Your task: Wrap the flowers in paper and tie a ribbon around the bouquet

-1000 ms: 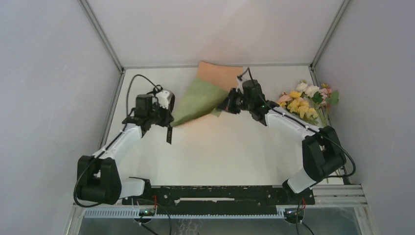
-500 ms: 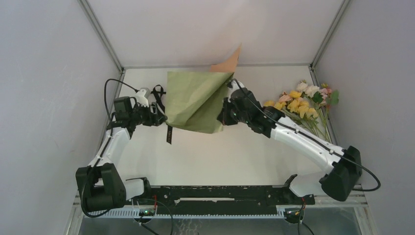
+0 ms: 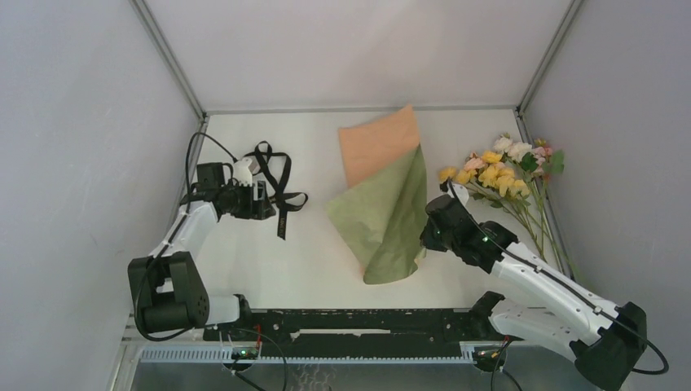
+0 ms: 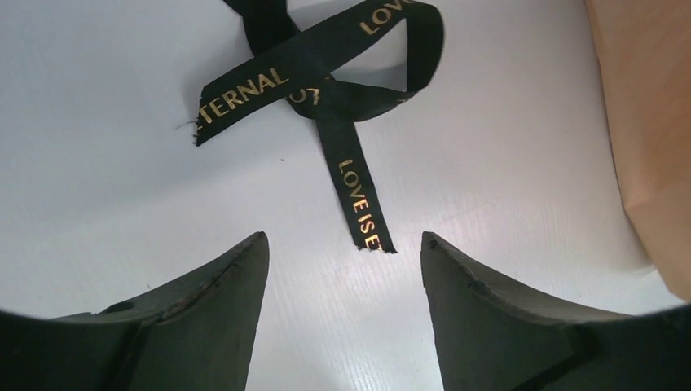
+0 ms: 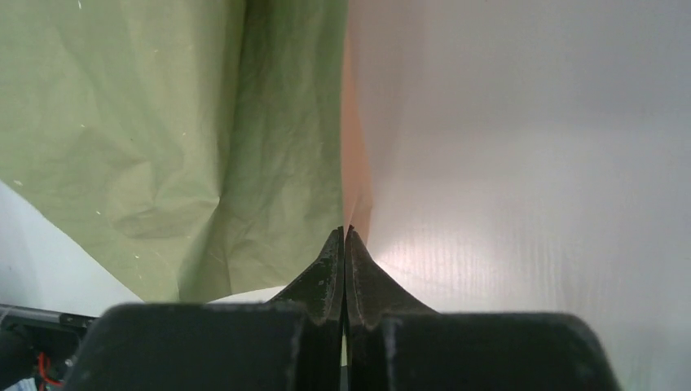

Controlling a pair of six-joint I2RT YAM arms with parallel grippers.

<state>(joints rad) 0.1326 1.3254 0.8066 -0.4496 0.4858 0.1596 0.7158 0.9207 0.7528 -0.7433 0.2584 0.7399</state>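
Observation:
The paper (image 3: 381,213) lies mid-table, folded over, its olive green face up near me and its peach face (image 3: 373,145) showing at the back. My right gripper (image 3: 425,235) is shut on the paper's right edge; in the right wrist view the closed fingertips (image 5: 345,233) pinch the sheet (image 5: 163,122). The black ribbon (image 3: 275,173) with gold lettering lies looped at the left. My left gripper (image 3: 267,205) is open beside it, with a ribbon end (image 4: 358,204) just ahead of its empty fingers (image 4: 342,244). The flowers (image 3: 501,173) lie at the right, apart from the paper. No wrapped bouquet is in view.
Grey walls and metal frame posts (image 3: 169,61) close the table on three sides. The flower stems (image 3: 547,232) run along the right edge. The peach sheet (image 4: 652,122) fills the right side of the left wrist view. A black rail (image 3: 358,322) lies at the near edge.
My left gripper let go of the paper, opened and drew back to the left beside the ribbon. My right gripper pulled the paper toward the near right, folding its green face upward.

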